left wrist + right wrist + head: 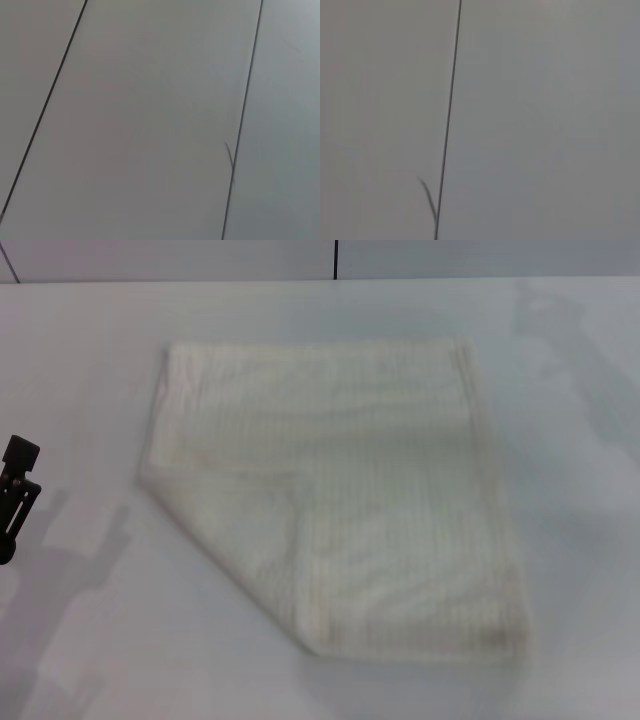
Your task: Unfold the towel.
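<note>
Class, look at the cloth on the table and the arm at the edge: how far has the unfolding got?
Done: most of the towel lies flat on the table. In hand: nothing; the left claw sits at the table's left edge, apart from the cloth, and the right claw is out of view. Left: the near-left corner looks folded over and needs opening out.

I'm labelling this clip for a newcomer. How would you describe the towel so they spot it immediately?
Start with the white table filling the head view. The towel lies flat at its middle, well right of the left gripper at the edge. It is cream, faintly ribbed, with its near-left corner folded in to a slanted edge.
</note>
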Tool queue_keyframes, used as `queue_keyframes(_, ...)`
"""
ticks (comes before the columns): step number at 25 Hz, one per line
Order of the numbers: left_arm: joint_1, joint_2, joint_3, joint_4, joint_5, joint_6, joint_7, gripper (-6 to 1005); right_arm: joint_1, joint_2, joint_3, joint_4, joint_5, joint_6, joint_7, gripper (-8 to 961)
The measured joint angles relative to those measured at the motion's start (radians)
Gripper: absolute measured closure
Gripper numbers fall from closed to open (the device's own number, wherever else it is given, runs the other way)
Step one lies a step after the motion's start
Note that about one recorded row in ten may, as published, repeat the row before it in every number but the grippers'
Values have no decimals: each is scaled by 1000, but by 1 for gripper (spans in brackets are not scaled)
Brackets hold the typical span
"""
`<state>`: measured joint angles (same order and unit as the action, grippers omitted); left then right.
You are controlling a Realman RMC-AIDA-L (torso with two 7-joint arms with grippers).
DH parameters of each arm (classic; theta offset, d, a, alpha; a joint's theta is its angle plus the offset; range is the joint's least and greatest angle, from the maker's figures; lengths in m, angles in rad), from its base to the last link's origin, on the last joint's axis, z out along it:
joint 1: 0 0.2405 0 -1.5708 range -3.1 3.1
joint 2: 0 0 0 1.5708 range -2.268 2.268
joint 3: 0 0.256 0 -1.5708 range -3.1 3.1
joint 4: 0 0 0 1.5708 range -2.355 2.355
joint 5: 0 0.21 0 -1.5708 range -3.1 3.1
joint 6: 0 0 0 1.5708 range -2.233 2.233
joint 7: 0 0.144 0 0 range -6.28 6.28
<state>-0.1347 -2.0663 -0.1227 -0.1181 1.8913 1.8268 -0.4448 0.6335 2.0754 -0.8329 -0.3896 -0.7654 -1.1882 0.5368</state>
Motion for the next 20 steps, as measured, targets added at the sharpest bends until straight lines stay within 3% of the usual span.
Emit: queue_keyframes(20,7,-2,3,0,0,0,0,185,-4,0,0,0,0,3,0,953)
